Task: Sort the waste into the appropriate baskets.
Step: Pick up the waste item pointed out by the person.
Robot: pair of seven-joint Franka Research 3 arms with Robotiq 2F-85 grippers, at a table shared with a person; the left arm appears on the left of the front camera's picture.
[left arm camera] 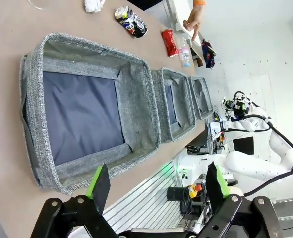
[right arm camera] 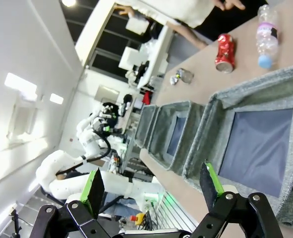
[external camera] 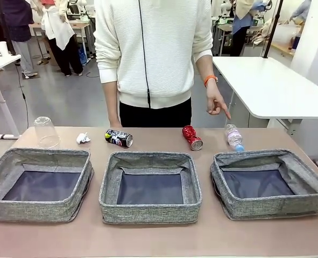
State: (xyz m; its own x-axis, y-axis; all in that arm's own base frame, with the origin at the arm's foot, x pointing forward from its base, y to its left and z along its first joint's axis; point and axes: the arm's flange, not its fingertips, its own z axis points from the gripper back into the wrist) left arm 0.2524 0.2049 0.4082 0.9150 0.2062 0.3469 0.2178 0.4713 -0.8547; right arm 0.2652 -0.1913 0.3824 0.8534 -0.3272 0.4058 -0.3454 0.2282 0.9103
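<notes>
The waste lies in a row along the table's far side: a clear plastic cup [external camera: 46,131] upside down, a crumpled paper ball [external camera: 83,138], a black printed can [external camera: 119,138], a crushed red can [external camera: 192,137] and a clear bottle [external camera: 234,137]. Three grey baskets stand in front of them: left [external camera: 46,154], middle [external camera: 148,157] and right [external camera: 255,156], all empty. My left gripper [left arm camera: 157,171] hangs open off to the left of the left basket [left arm camera: 136,99]. Open too, my right gripper [right arm camera: 151,173] is off to the right of the right basket [right arm camera: 255,89], with the red can [right arm camera: 225,53] and bottle [right arm camera: 266,37] beyond.
A person stands at the far side; one hand [external camera: 218,105] points down towards the bottle. A white table [external camera: 271,86] stands behind on the right. Bare tabletop [external camera: 148,239] runs in front of the baskets.
</notes>
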